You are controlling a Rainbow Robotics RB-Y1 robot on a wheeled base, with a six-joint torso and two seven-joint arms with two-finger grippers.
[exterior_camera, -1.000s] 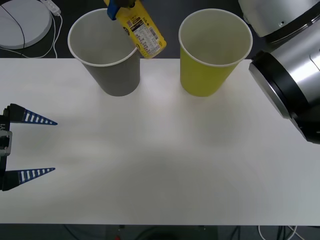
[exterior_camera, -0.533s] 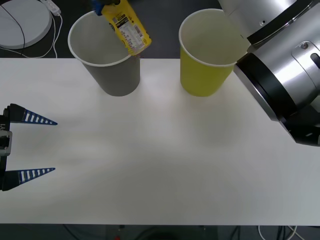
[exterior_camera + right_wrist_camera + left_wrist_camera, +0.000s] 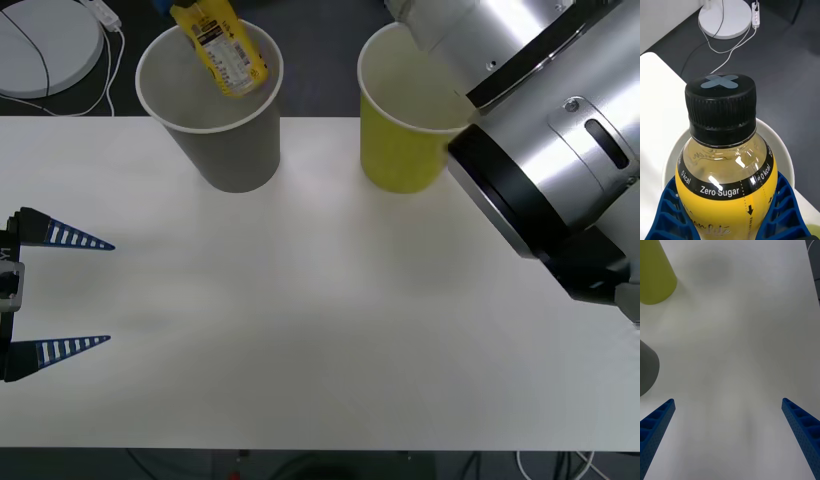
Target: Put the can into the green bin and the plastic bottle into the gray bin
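The plastic bottle, yellow with a black cap, hangs tilted over the mouth of the gray bin. My right gripper is shut on the bottle's body, its blue fingers on either side. In the right wrist view the gray bin's white rim shows behind the bottle. The green bin stands to the right of the gray one, partly covered by my right arm. My left gripper rests open at the table's left edge, holding nothing. The can is out of view.
A white round base with a cable lies on the dark floor beyond the table's far left corner. The white table stretches bare in front of both bins. The left wrist view shows both bins.
My right gripper has carried the bottle leftward, from above the gray bin's right rim to over its opening. The right arm now covers part of the green bin. The left arm has not moved.
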